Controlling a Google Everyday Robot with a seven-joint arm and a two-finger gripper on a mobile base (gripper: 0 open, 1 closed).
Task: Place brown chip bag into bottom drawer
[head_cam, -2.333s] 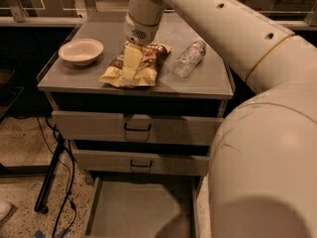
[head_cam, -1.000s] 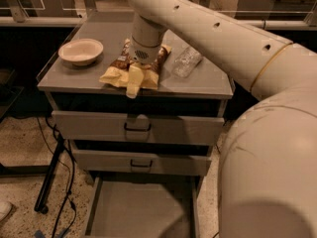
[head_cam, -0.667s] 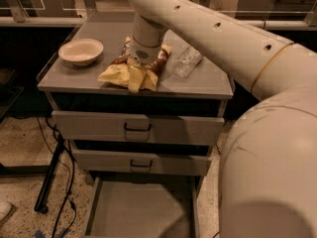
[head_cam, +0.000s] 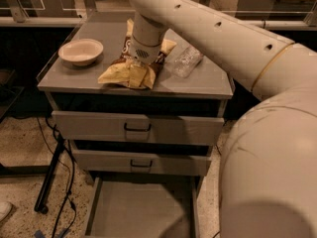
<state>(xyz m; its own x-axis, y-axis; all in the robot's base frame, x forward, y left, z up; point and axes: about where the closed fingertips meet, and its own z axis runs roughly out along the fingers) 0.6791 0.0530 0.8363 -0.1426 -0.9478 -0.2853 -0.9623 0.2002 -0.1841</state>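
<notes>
— What is the camera view giving you, and how many of each thing?

— I am counting one brown chip bag (head_cam: 125, 74), one pale bowl (head_cam: 80, 51) and one clear bottle (head_cam: 186, 61), all three sitting on the grey surface (head_cam: 69, 78) of a cabinet. Under that I am counting three drawers. Two upper drawers (head_cam: 94, 128) are sitting shut, each carrying one black handle (head_cam: 137, 129). The bottom drawer (head_cam: 141, 212) is standing pulled out and showing its flat grey floor.

— Where is your gripper?

— My gripper (head_cam: 140, 59) is pointing straight down onto the middle of the bag, at the end of my one thick cream arm (head_cam: 213, 33), which is reaching in from the right of the picture. My own wrist is covering the tip, so I cannot tell whether it is spread wide, drawn narrow or gripping the foil.

— And the bag itself?

— It is lying on the surface, between the bowl on the picture's left and the bottle on the right, apart from the bowl. Its crumpled yellow end is reaching toward the front edge. It is lying up on top, not in the bottom drawer.

— The room?

— A speckled floor (head_cam: 22, 148) is spreading around the cabinet. Black cables (head_cam: 63, 192) and one black stand leg (head_cam: 49, 177) are trailing down at the left. Dim tables are showing behind.
</notes>
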